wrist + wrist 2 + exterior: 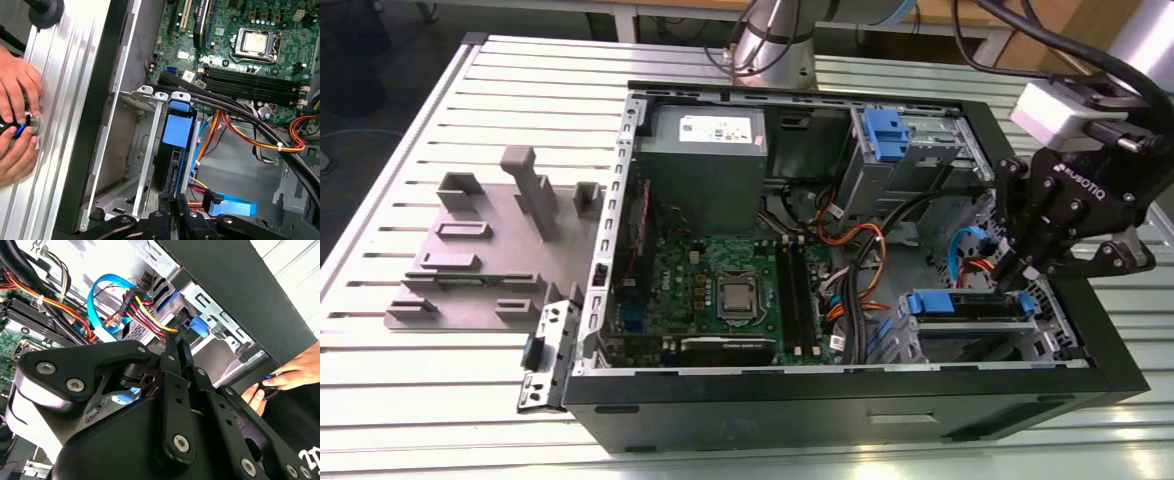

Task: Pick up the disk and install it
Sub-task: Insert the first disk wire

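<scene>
Black pincer (pixel 175 347) linkages fill the foreground in both wrist views, the fingers drawn together into a narrow stack with nothing visibly between them. Directly beyond the fingertips sits the disk (pixel 176 132), standing on edge in the metal drive bay (pixel 145 150) of the open computer case (pixel 854 400), its blue carrier tab facing the pincer and its long axis running down into the bay, away from the pincer. Orange, yellow and blue cables (pixel 260 140) lie beside the bay, nearer the motherboard (pixel 720 285). A person's hands (pixel 15 125) rest on the ribbed table (pixel 427 390) outside the case wall.
</scene>
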Motion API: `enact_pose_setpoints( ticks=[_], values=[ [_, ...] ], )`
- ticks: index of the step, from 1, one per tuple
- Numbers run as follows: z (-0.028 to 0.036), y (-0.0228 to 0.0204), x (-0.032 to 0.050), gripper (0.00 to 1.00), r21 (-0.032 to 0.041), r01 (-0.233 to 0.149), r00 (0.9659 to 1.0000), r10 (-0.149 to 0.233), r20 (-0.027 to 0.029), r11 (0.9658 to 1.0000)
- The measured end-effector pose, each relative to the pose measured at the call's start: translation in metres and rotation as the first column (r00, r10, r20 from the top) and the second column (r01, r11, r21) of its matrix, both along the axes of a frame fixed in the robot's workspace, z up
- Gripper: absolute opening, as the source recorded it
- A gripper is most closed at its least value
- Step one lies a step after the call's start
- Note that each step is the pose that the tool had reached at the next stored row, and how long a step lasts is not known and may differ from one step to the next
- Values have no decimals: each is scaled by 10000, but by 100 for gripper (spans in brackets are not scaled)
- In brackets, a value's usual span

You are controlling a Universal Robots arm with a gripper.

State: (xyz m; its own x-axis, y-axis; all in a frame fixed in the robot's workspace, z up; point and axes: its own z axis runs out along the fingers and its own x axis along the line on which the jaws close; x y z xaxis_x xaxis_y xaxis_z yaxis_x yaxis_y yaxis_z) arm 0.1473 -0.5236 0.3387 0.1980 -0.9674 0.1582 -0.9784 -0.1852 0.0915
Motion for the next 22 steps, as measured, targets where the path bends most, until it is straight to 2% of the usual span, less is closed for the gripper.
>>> enact_pose_setpoints(
  ticks=[3,7,9,13,18,22],
  values=[
    [-8,-3,-1,17,65,120,9999,-120,1,9999],
    [-15,-17,-1,17,229,197,9998,-197,-2,9995],
    [-20,-37,-1,17,272,222,9998,-222,-3,9994],
    [-32,-90,-5,17,288,253,9997,-253,-1,9993],
    [-47,-95,-17,17,294,449,9990,-450,17,9986],
    [-54,-95,-65,17,317,537,9985,-538,29,9981]
  ],
)
